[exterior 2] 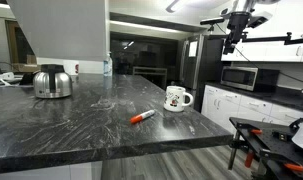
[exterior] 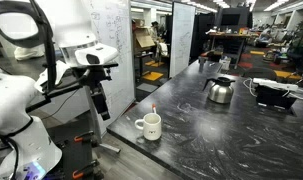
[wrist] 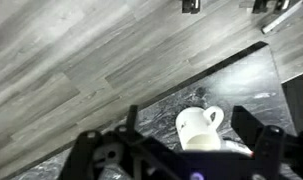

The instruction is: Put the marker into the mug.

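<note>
The white mug stands upright near the corner of the dark marble counter; it shows in both exterior views and in the wrist view. The marker, slim with a red end, lies flat on the counter a little way from the mug; in an exterior view only its small red end shows behind the mug. My gripper is open and empty. It hangs off the counter's edge, above and to the side of the mug. In the wrist view its fingers frame the mug from above.
A shiny steel kettle stands farther along the counter. A black box with cables sits at the counter's far end. A microwave and white cabinets stand beyond the counter. Grey wood floor lies below.
</note>
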Controlling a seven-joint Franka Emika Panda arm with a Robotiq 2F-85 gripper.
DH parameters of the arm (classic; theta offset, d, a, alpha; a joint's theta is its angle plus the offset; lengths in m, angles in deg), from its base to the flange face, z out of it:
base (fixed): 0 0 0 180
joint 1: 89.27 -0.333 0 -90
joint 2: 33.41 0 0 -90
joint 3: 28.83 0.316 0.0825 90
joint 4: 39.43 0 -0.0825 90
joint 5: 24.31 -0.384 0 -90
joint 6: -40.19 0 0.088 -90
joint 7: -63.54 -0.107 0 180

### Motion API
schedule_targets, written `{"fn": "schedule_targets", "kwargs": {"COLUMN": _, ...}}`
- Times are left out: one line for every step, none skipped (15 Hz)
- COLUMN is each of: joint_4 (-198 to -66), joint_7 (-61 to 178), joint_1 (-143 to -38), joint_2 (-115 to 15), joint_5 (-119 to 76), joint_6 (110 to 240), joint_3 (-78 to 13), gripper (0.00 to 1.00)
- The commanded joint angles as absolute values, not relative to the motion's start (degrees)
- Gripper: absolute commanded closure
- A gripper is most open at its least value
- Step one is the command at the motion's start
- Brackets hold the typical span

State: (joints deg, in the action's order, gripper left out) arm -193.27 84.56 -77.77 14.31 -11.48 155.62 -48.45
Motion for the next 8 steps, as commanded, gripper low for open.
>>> {"fn": "schedule_targets", "kwargs": {"joint_4": -193.2, "joint_7": 84.6, "joint_1": -77.7, "joint_2": 14.3, "joint_5": -11.6, "joint_6": 155.5, "joint_3": -48.3, "gripper": 0.00}}
{"fn": "schedule_targets", "kwargs": {"joint_4": -193.2, "joint_7": 84.6, "joint_1": -77.7, "joint_2": 14.3, "joint_5": -11.6, "joint_6": 155.5, "joint_3": -48.3, "gripper": 0.00}}
{"fn": "schedule_targets", "kwargs": {"joint_4": -193.2, "joint_7": 84.6, "joint_1": -77.7, "joint_2": 14.3, "joint_5": -11.6, "joint_6": 155.5, "joint_3": -48.3, "gripper": 0.00}}
{"fn": "schedule_targets", "kwargs": {"joint_4": -193.2, "joint_7": 84.6, "joint_1": -77.7, "joint_2": 14.3, "joint_5": -11.6, "joint_6": 155.5, "joint_3": -48.3, "gripper": 0.00}}
{"fn": "schedule_targets", "kwargs": {"joint_4": -193.2, "joint_7": 84.6, "joint_1": -77.7, "joint_2": 14.3, "joint_5": -11.6, "joint_6": 155.5, "joint_3": -48.3, "gripper": 0.00}}
{"fn": "schedule_targets", "kwargs": {"joint_4": -193.2, "joint_7": 84.6, "joint_1": -77.7, "joint_2": 14.3, "joint_5": -11.6, "joint_6": 155.5, "joint_3": -48.3, "gripper": 0.00}}
{"fn": "schedule_targets", "kwargs": {"joint_4": -193.3, "joint_7": 85.3, "joint_1": -78.1, "joint_2": 14.2, "joint_5": -11.0, "joint_6": 157.4, "joint_3": -48.1, "gripper": 0.00}}
{"fn": "schedule_targets", "kwargs": {"joint_4": -193.2, "joint_7": 86.2, "joint_1": -78.8, "joint_2": 13.9, "joint_5": -10.5, "joint_6": 158.6, "joint_3": -47.9, "gripper": 0.00}}
